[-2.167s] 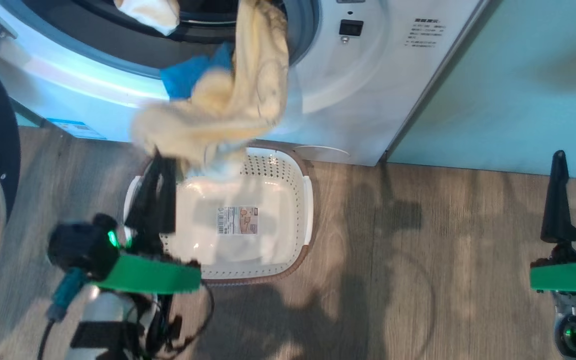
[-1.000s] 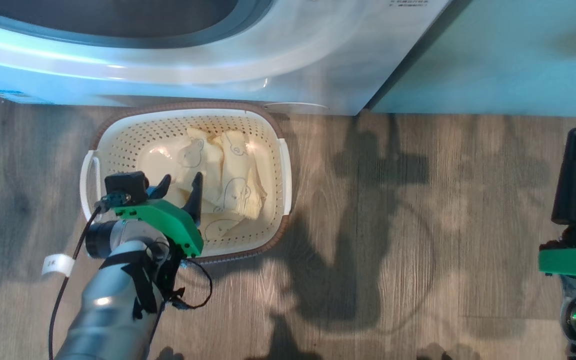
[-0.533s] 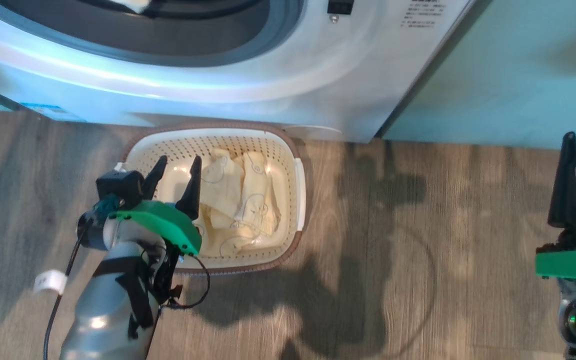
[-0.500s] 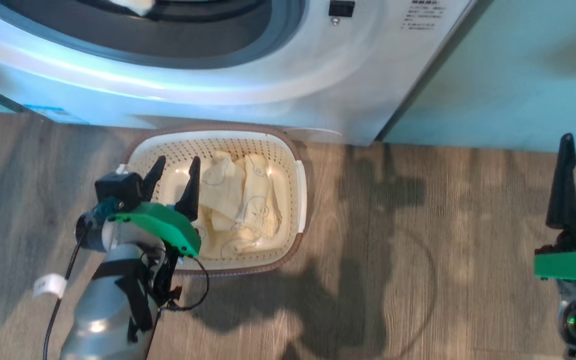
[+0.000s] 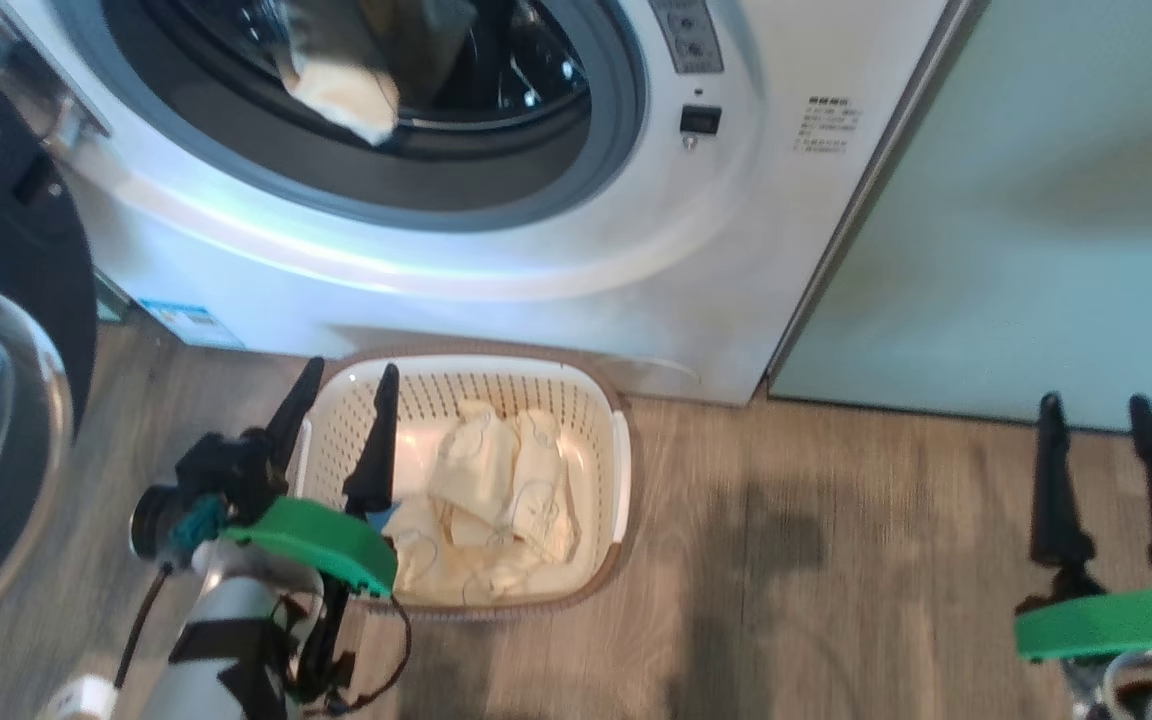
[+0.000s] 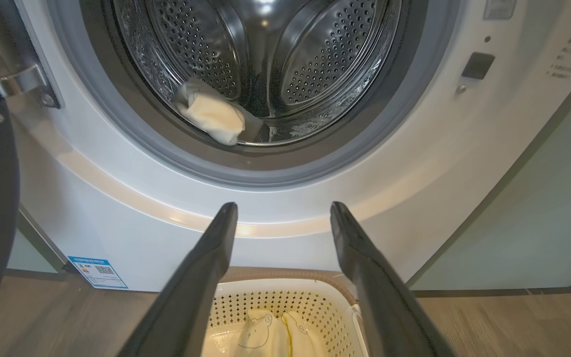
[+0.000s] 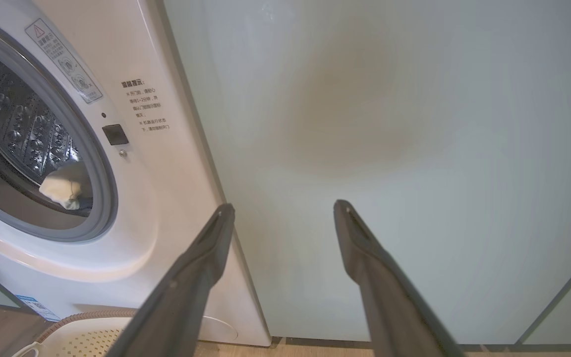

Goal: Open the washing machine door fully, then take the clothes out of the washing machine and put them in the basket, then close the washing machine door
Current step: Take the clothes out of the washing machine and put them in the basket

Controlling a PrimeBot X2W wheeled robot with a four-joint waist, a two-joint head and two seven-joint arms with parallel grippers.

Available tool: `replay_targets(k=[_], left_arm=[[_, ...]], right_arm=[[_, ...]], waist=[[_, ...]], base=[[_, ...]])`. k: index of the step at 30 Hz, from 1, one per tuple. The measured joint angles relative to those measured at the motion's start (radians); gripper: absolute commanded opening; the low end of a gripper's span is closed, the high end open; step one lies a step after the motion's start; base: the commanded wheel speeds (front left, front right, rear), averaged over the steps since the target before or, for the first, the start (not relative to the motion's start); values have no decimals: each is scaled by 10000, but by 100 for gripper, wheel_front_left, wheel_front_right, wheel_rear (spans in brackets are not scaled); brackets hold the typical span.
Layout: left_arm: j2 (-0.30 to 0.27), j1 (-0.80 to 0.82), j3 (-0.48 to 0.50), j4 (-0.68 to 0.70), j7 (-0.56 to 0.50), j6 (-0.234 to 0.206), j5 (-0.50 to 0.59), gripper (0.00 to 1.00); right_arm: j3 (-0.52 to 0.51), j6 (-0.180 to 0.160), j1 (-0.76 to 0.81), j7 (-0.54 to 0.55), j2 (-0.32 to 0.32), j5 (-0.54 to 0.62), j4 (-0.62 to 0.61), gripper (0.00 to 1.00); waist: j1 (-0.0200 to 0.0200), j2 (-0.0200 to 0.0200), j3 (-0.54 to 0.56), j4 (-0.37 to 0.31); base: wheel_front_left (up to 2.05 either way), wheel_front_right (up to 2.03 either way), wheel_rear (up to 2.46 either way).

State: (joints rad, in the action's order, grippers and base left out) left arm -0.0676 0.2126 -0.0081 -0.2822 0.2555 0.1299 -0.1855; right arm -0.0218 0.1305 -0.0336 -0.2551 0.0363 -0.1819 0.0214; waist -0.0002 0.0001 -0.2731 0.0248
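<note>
At the far left the washing machine door [image 5: 31, 250] stands swung open, its black ring and clear glass bowl beside the wooden floor [image 5: 836, 570]. Next comes the left gripper [image 5: 352, 366], its two dark fingers spread wide with nothing between them, above the left rim of the basket [image 5: 620, 470]. In its wrist view it points at the drum mouth. The washing machine [image 5: 556, 290] has one cream piece [image 5: 341, 90] lying on the lower lip of its opening, left of centre. The basket sits on the floor close before the washer's foot. The clothes [image 5: 496, 490], pale cream with outlined bear faces, are heaped inside it. To the right is a pale green cabinet panel [image 5: 1046, 200]. Before it the right gripper [image 5: 1094, 402] hangs over the floor's right side, released and empty.
</note>
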Motion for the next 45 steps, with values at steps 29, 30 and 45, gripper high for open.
replay_targets(k=[29, 30, 45], left_arm=[[-196, -3595, -309, 3170, -1003, -466, 268, 100], [-199, -3610, -314, 3210, -1018, -476, 268, 100], [-259, -3696, -430, 3315, -1104, -552, 253, 100]], right_arm=[[382, 0, 2267, 0, -8, 234, -67, 100], [355, 0, 2316, 0, -8, 234, -86, 100], [309, 0, 2345, 0, -10, 144, -86, 100]], waist=[[1, 0, 2902, -284], [1, 0, 2909, -279], [2, 0, 2862, -273]], base=[[0, 0, 0], [0, 0, 0], [0, 0, 0]])
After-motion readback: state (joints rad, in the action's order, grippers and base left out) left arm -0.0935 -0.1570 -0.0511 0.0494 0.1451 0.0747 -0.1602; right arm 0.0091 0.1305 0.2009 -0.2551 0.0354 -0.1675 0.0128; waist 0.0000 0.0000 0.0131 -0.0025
